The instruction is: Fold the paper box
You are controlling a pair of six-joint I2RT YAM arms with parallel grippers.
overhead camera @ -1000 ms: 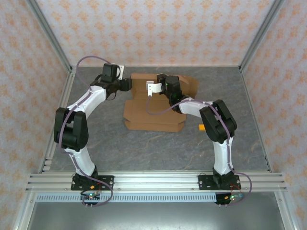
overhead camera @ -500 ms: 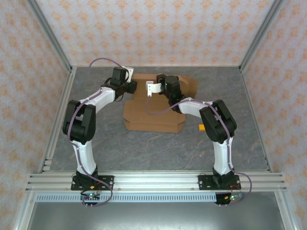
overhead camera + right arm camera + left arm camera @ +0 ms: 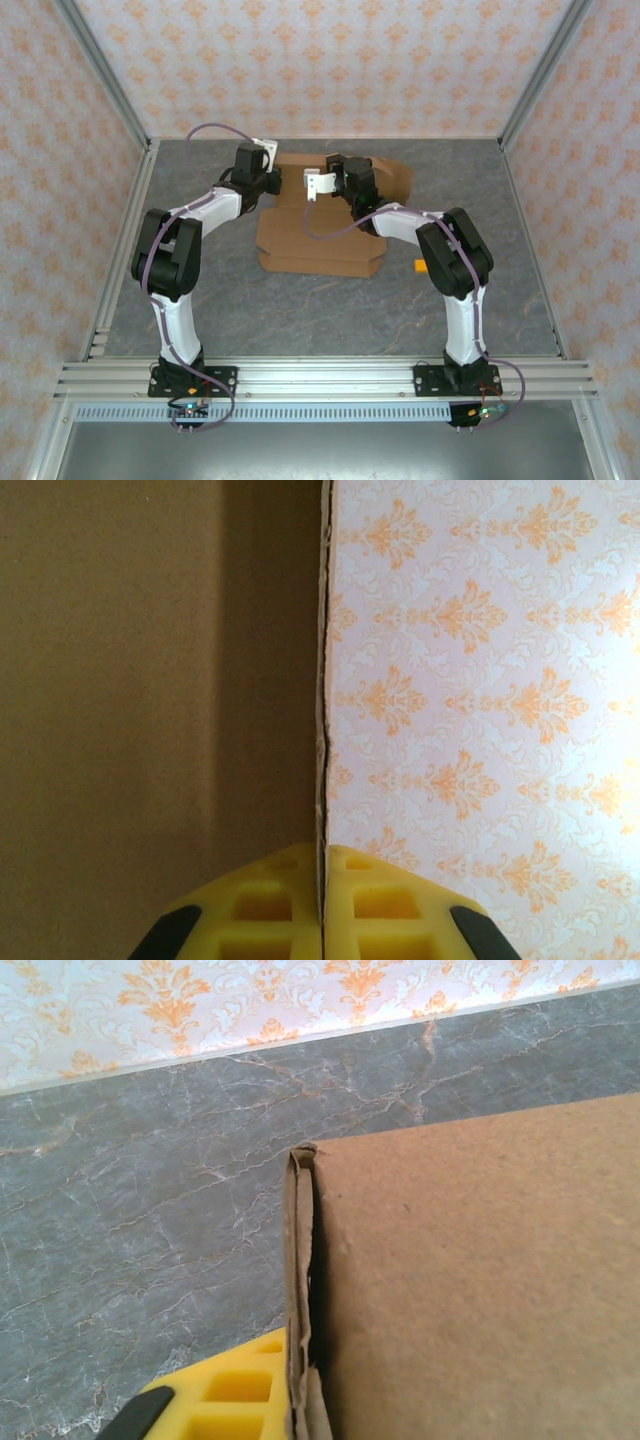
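Observation:
The brown paper box [image 3: 320,240] lies half folded on the grey table, its back flaps raised. My left gripper [image 3: 275,183] is at the box's rear left corner. In the left wrist view one yellow finger [image 3: 225,1390] presses against a doubled cardboard edge [image 3: 298,1260]; the cardboard hides the other finger. My right gripper [image 3: 318,185] sits at the rear middle of the box. Both of its yellow fingers [image 3: 270,910] are shut on a thin upright cardboard edge [image 3: 322,680], with a brown panel [image 3: 150,680] to the left of it.
A tiny orange block [image 3: 420,265] lies on the table right of the box, beside the right arm. Patterned walls with metal posts enclose the table on three sides. Bare grey tabletop [image 3: 330,310] stretches in front of the box.
The left arm swung right to the box's rear left corner and its jaws closed on the cardboard edge there. The right arm and box stayed put.

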